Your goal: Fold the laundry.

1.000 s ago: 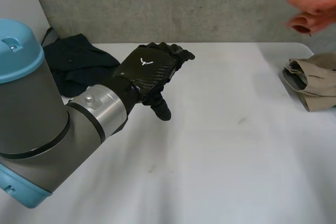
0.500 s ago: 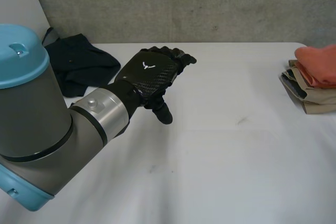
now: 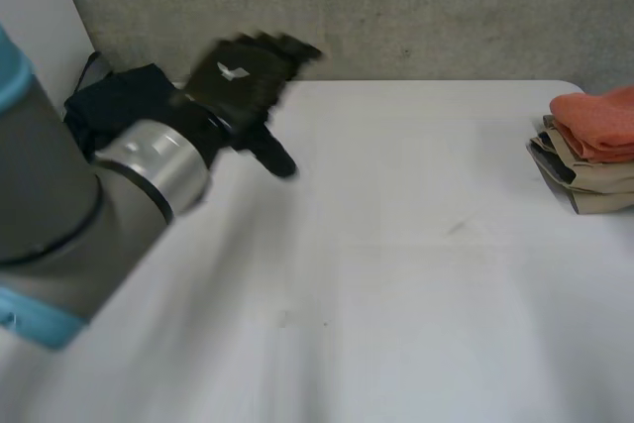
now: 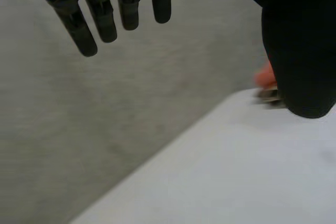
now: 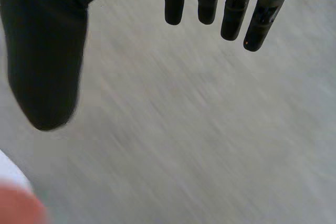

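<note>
Hovering above the table (image 3: 396, 274) at about 11 o'clock in the head view: left hand (image 3: 243, 78), back side up, on the end of the left arm (image 3: 59, 205), which reaches in from 8 o'clock.
- Left wrist view: fingers (image 4: 102, 17) straight and spread, thumb (image 4: 299, 51) held well apart from them. Nothing in the grasp, nothing touched. Past the fingertips lie the grey wall (image 3: 416, 7) and the table's far edge.
- Dark cloth (image 3: 109, 106): a crumpled heap at the table's 10 o'clock corner, against the wall. It sits just beside the left hand, on its 9 o'clock side, apart from it.
- Folded stack at the table's 3 o'clock edge, well apart from the hand: orange cloth (image 3: 597, 118) on top, beige cloth (image 3: 589, 185) beneath, touching.
- Right wrist view: right hand (image 5: 47, 51) fully open, fingers straight, thumb out wide, holding nothing. Grey surface beyond the palm. There is an orange blur past the thumb tip; I cannot tell what it is.
</note>
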Robot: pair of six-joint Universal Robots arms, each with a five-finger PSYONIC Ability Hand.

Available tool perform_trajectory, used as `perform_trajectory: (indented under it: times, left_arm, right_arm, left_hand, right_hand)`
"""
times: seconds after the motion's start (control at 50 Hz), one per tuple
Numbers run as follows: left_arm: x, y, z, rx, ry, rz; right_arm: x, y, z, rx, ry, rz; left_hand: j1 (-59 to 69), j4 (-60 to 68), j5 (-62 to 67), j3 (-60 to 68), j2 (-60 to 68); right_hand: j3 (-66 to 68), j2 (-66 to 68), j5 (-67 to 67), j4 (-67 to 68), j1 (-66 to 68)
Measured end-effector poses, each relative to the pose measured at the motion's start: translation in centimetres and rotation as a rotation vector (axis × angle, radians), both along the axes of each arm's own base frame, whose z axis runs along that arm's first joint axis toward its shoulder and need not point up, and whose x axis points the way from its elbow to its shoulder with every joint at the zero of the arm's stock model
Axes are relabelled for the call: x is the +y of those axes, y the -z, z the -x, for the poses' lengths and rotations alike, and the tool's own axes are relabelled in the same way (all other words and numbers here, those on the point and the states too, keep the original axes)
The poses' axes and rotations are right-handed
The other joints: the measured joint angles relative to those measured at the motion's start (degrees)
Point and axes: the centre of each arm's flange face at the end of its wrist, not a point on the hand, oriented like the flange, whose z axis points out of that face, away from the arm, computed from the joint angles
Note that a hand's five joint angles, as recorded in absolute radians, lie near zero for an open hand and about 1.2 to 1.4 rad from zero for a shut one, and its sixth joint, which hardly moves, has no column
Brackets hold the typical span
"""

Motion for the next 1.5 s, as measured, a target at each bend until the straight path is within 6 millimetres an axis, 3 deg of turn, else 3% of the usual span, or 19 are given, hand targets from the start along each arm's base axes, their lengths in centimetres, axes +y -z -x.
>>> perform_trajectory:
  times: [0.04,0.1,0.14,0.16,0.2,0.22,0.26,0.28,0.34,0.44,0.52,0.64,0.82,1.24,1.32,1.38,1.5]
  left_arm:
    - [-2.9,-0.5,-1.7,0.023,-0.098,0.047]
    - [-6.7,-0.7,-4.2,0.039,-0.216,0.094]
    - [-8.9,-0.6,-5.7,0.041,-0.276,0.115]
    - [-11.1,-0.2,-7.3,0.034,-0.331,0.126]
    - [-13.2,0.3,-8.8,0.022,-0.381,0.132]
    - [-15.7,1.1,-10.8,0.000,-0.434,0.137]
    - [-17.6,2.0,-12.5,-0.025,-0.472,0.132]
    - [-19.8,3.5,-14.3,-0.065,-0.501,0.123]
    - [-22.5,6.2,-16.4,-0.142,-0.511,0.105]
    - [-26.0,10.9,-18.6,-0.265,-0.489,0.095]
    - [-28.0,13.6,-19.8,-0.309,-0.482,0.103]
    - [-29.8,16.1,-20.3,-0.318,-0.460,0.107]
    - [-30.4,18.8,-19.7,-0.312,-0.397,0.069]
    - [-30.7,21.3,-18.1,-0.300,-0.296,0.083]
    - [-30.9,21.4,-18.1,-0.299,-0.300,0.099]
    - [-31.1,21.4,-18.0,-0.299,-0.306,0.114]
    - [-31.0,21.2,-17.1,-0.302,-0.331,0.141]
  right_arm:
    - [2.1,0.3,-4.7,-0.019,-0.164,-0.022]
    - [5.2,1.1,-9.6,-0.024,-0.358,-0.056]
    - [7.0,1.7,-11.8,-0.022,-0.449,-0.076]
    - [8.5,2.5,-13.6,-0.020,-0.520,-0.095]
    - [9.9,3.2,-14.9,-0.018,-0.575,-0.113]
    - [11.4,4.2,-16.3,-0.016,-0.631,-0.139]
    - [12.5,5.0,-17.2,-0.017,-0.665,-0.162]
    - [13.7,6.2,-18.2,-0.020,-0.699,-0.200]
    - [15.0,7.9,-19.0,-0.027,-0.721,-0.255]
    - [15.9,10.7,-19.2,-0.034,-0.709,-0.348]
    - [16.0,12.2,-18.9,-0.022,-0.679,-0.395]
    - [16.0,13.3,-18.1,0.008,-0.631,-0.438]
    - [15.7,14.0,-17.1,0.012,-0.591,-0.463]
    - [15.3,15.0,-16.7,-0.001,-0.567,-0.499]
    - [15.3,15.1,-16.6,-0.002,-0.557,-0.500]
    - [15.2,15.1,-16.6,-0.002,-0.554,-0.502]
    - [15.2,15.2,-16.6,-0.003,-0.552,-0.505]
  left_hand:
    - [0.0,0.0,0.0,0.0,0.0]
    - [0.0,0.0,0.0,0.0,0.0]
    - [0.0,0.0,0.0,0.0,0.0]
    - [0.0,0.0,0.0,0.0,0.0]
    - [0.0,0.0,0.0,0.0,0.0]
    - [0.0,0.0,0.0,0.0,0.0]
    - [0.0,0.0,0.0,0.0,0.0]
    - [0.0,0.0,0.0,0.0,0.0]
    - [0.0,0.0,0.0,0.0,0.0]
    - [0.2,0.0,0.0,0.0,0.0]
    - [0.2,0.0,0.0,0.0,0.0]
    - [0.2,0.1,0.0,0.0,0.1]
    - [10.1,8.4,7.7,7.7,8.2]
    - [29.3,27.4,25.6,27.1,27.5]
    - [41.1,38.7,36.7,38.1,39.0]
    - [56.1,54.4,52.5,53.5,54.5]
    - [56.1,56.9,53.7,55.9,56.6]
  right_hand:
    - [0.0,0.0,0.0,0.0,0.0]
    - [0.0,0.0,-0.1,0.0,0.0]
    - [0.0,0.0,-0.1,0.0,0.0]
    - [0.0,0.0,-0.1,0.0,0.0]
    - [-0.1,0.0,-0.1,0.0,0.0]
    - [-0.2,0.0,-0.1,0.0,0.0]
    - [-0.2,0.0,-0.1,0.0,0.0]
    - [-0.2,0.0,-0.1,0.0,0.0]
    - [-0.2,0.0,-0.1,0.0,0.0]
    - [-0.2,0.0,-0.1,0.0,0.0]
    - [-0.2,0.0,-0.1,0.0,0.0]
    - [-0.2,0.0,-0.1,0.0,0.0]
    - [-0.2,0.0,-0.1,0.0,0.0]
    - [-0.2,0.0,-0.1,0.0,0.0]
    - [-0.2,0.0,-0.1,0.0,0.0]
    - [-0.2,0.0,-0.1,0.0,0.0]
    - [-0.2,0.0,-0.1,0.0,0.0]
